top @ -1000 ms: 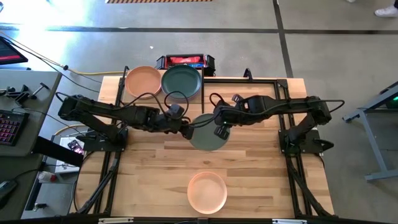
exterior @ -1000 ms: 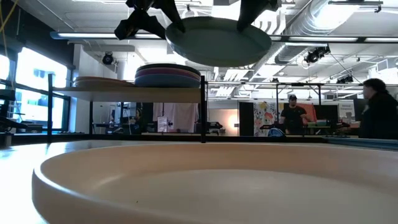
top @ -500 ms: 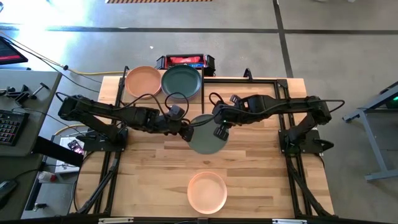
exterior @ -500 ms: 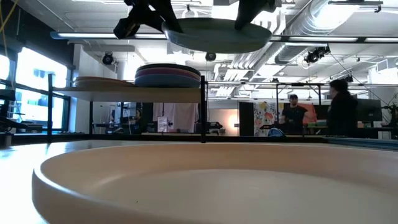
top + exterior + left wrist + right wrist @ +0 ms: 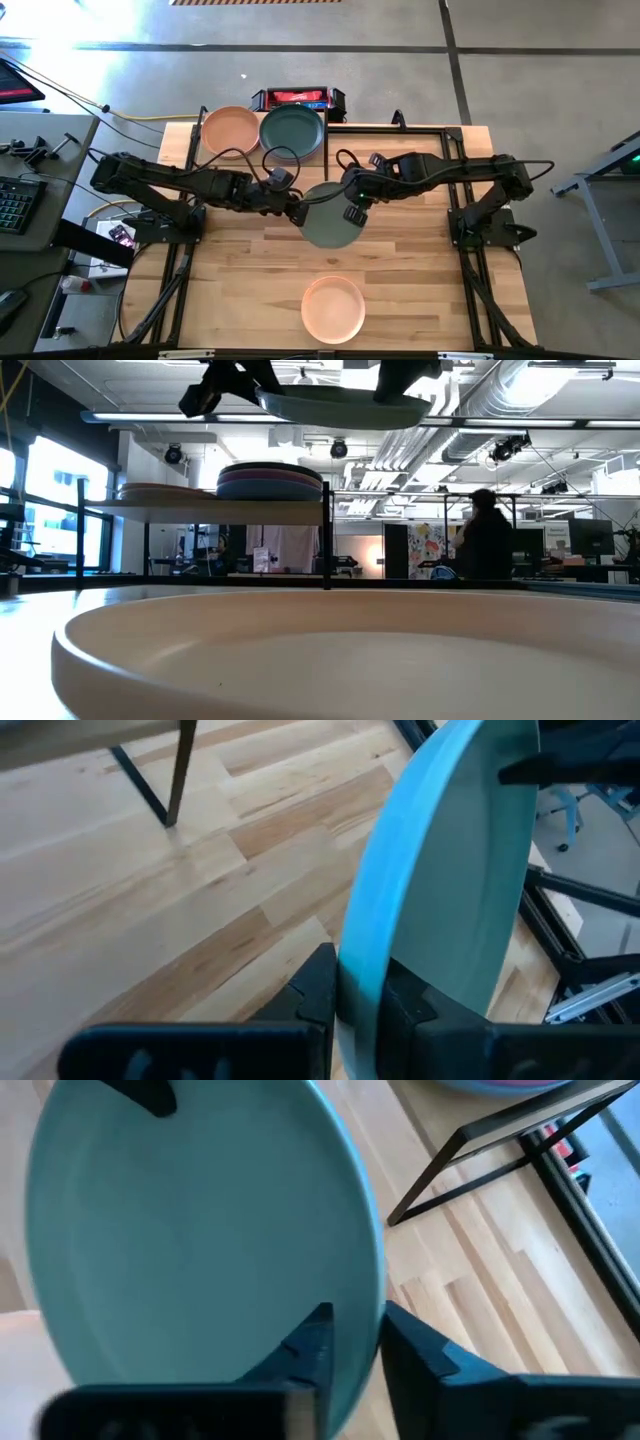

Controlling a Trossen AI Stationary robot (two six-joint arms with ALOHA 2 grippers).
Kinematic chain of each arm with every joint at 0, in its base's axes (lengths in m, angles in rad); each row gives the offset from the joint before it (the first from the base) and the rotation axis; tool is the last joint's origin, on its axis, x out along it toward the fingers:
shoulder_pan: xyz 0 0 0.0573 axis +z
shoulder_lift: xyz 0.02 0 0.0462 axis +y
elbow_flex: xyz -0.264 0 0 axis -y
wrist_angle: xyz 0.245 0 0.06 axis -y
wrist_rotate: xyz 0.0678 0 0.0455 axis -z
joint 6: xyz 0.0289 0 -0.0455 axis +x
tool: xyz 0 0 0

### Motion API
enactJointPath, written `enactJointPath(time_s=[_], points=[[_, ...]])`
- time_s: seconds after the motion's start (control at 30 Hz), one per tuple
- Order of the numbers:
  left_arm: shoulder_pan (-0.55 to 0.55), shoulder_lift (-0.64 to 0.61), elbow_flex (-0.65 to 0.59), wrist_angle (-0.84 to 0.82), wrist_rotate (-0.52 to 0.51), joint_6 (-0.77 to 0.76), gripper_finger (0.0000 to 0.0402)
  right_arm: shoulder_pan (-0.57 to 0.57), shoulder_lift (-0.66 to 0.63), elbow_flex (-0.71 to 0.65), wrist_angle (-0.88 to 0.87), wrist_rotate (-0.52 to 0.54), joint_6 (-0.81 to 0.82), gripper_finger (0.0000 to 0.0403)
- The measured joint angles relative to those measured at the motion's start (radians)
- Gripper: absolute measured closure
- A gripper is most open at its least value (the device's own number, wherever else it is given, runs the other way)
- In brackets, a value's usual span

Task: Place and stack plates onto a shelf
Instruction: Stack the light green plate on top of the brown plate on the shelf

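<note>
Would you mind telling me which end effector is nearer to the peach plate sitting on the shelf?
The left end effector. It grips the light blue plate's edge on the side toward the peach plate; the right end effector is on that plate's far side, farther away.

Sage green plate (image 5: 327, 215) aloft; peach plate (image 5: 333, 308) (tabletop)

Low view crops the peach plate (image 5: 300, 650) (near rim lost)

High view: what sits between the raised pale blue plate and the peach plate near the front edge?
Nothing. In the high view, bare tabletop separates the pale blue plate, held by the left arm, from the peach plate.
</note>
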Motion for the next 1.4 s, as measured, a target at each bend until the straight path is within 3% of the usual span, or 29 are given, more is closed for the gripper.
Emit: enactJointPath(time_s=[0.27,0.5,0.73,1.07,1.4], points=[[0.037,-0.101,0.0,-0.194,-0.012,-0.027,0.0377,-0.006,0.0,0.0,0.051,0.037,-0.031,0.0277],[0.098,-0.234,0.0,-0.357,-0.014,-0.038,0.0373,-0.026,0.0,0.0,0.094,0.041,-0.024,0.0267],[0.225,-0.392,0.0,-0.474,-0.045,-0.026,0.0373,-0.034,0.0,0.0,0.094,0.042,-0.023,0.0267],[0.404,-0.573,0.0,-0.532,-0.161,-0.026,0.0372,-0.037,0.0,0.0,0.093,0.042,-0.082,0.0267],[0.543,-0.598,0.0,-0.571,-0.362,-0.079,0.0372,-0.071,0.0,0.0,0.086,0.043,-0.235,0.0267]])
